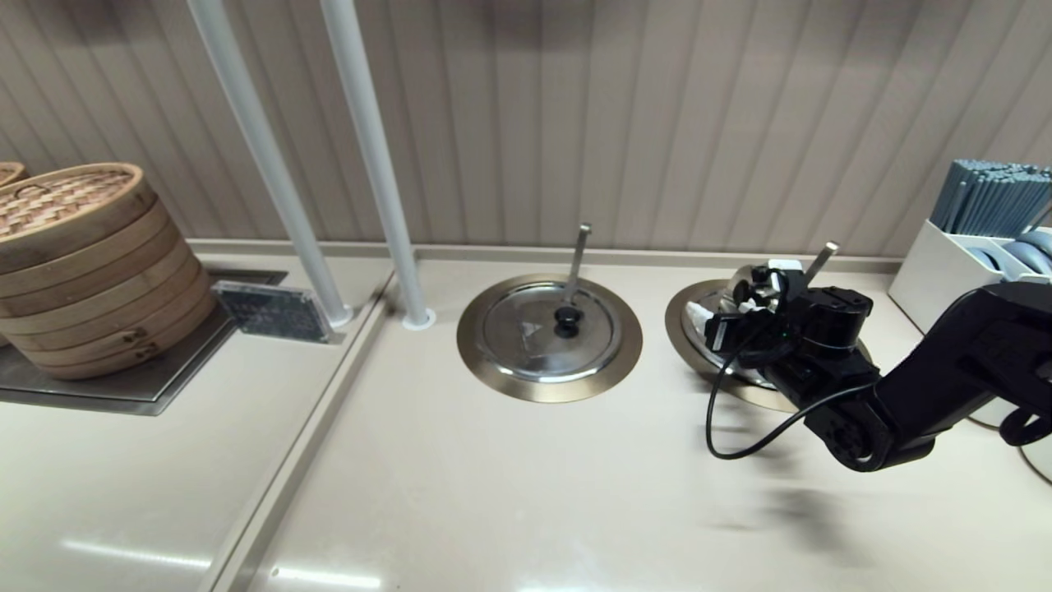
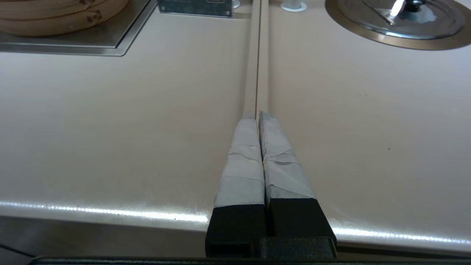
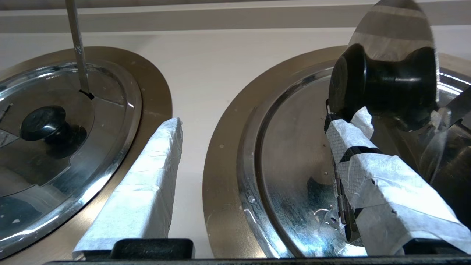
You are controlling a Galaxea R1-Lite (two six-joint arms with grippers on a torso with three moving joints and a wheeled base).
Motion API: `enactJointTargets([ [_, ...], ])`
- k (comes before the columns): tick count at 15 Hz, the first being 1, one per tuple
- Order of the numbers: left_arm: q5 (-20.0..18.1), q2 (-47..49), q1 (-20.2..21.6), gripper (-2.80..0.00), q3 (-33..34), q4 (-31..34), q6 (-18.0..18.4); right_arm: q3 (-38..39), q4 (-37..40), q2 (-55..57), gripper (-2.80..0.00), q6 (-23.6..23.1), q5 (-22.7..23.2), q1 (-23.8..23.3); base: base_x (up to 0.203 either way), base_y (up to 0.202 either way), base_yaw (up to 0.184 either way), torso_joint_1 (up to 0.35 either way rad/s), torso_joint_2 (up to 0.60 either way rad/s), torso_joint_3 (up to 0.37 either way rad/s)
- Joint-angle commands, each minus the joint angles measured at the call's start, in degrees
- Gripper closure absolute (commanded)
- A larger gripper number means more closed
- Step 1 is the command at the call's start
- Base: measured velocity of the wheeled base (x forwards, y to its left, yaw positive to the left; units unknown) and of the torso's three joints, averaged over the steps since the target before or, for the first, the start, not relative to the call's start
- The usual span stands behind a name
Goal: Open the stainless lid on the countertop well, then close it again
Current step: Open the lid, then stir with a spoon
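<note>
The stainless lid [image 3: 301, 154] sits in the countertop well, whose brass ring [image 3: 220, 154] lies at the right of the head view [image 1: 686, 316]. The lid is hinged across its middle. Its right half [image 3: 393, 33] stands upright with the black knob [image 3: 382, 88] pointing sideways, and a dark opening shows behind it. The long slanting ladle handle [image 1: 820, 259] rises behind. My right gripper [image 3: 268, 121] hovers open over the lid, one taped finger [image 3: 364, 154] touching the knob's underside, the other finger [image 3: 151, 176] outside the ring. My left gripper [image 2: 257, 116] is shut and parked at the counter's front edge.
The twin lid [image 1: 549, 333] with its near-vertical ladle handle [image 1: 578, 263] lies shut just left of the well. Two white poles [image 1: 374, 164] stand to the left of it. Bamboo steamers [image 1: 82, 263] sit far left, and a white cutlery box [image 1: 978, 238] far right.
</note>
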Motion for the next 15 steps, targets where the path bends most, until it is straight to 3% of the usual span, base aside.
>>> enactJointTargets([
  [1,0.0,0.0,0.0,0.00,-0.1,0.0,0.0,1.1,-0.7,-1.7,-2.80,0.0,-0.6,1.3,0.000,0.000,0.000,0.000,0.00,0.000],
  [10,0.0,0.0,0.0,0.00,0.0,-0.1,0.0,4.9,-2.0,-9.7,-2.80,-0.2,-1.6,5.1,0.000,0.000,0.000,0.000,0.00,0.000],
  [12,0.0,0.0,0.0,0.00,0.0,-0.1,0.0,3.6,-0.3,-14.1,-2.80,-2.5,-3.9,2.9,0.000,0.000,0.000,0.000,0.00,0.000],
  [15,0.0,0.0,0.0,0.00,0.0,-0.1,0.0,-0.8,3.9,-16.5,-2.80,-7.2,-4.9,-4.8,0.000,0.000,0.000,0.000,0.00,0.000],
])
